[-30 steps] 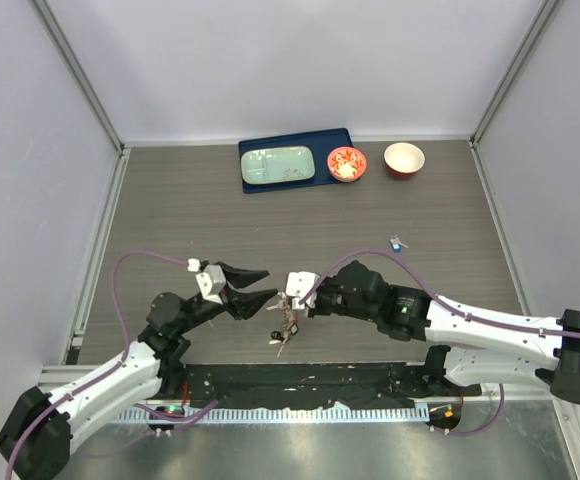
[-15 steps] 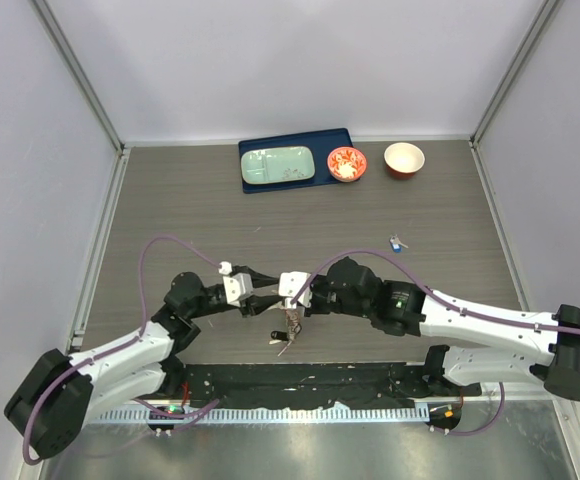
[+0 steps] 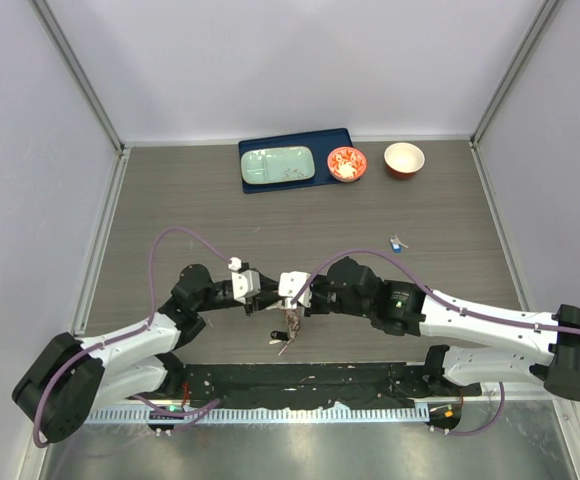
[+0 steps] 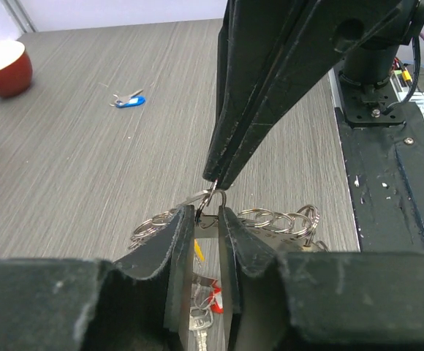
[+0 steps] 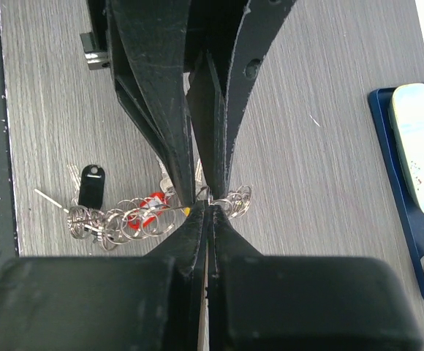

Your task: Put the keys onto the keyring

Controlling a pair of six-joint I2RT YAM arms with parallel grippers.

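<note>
Both arms are meeting near the middle of the bench's (image 3: 170,200) near edge. That bench is showing a grey-brown wood-grain surface with fine streaks.

The right pincer (image 4: 213,178) is reaching in from the right, tilted somewhat down. Its two long, scuffed black fingers are pressing flat together into a narrow wedge, and it's pinching a thin wire loop of the keyring (image 4: 270,219) right at the tip. The keyring is looking like a chain of linked round wire rings in shiny silver metal, hanging from that tip above the bench.

The left pincer (image 4: 207,219) is sitting just below, with its chunky matte black fingers standing a narrow slot apart and that same loop in the slot. I honestly can't tell whether it's squeezing the loop or just bracketing it.

The keys (image 5: 152,201) are bunching along the chain: one with a red plastic head, a bit of yellow, a plain silver blade, plus a black oblong fob (image 5: 91,183). A blue-headed key (image 3: 397,242) is lying alone toward the right edge, well apart from the bunch.

Along the far edge a navy rectangular tray (image 3: 300,138) is carrying a pale green rounded plate (image 3: 277,165). A red-and-white patterned bowl (image 3: 346,163) is sitting at the tray's right end, and a red bowl (image 3: 404,159) with a white inside is sitting near that.
</note>
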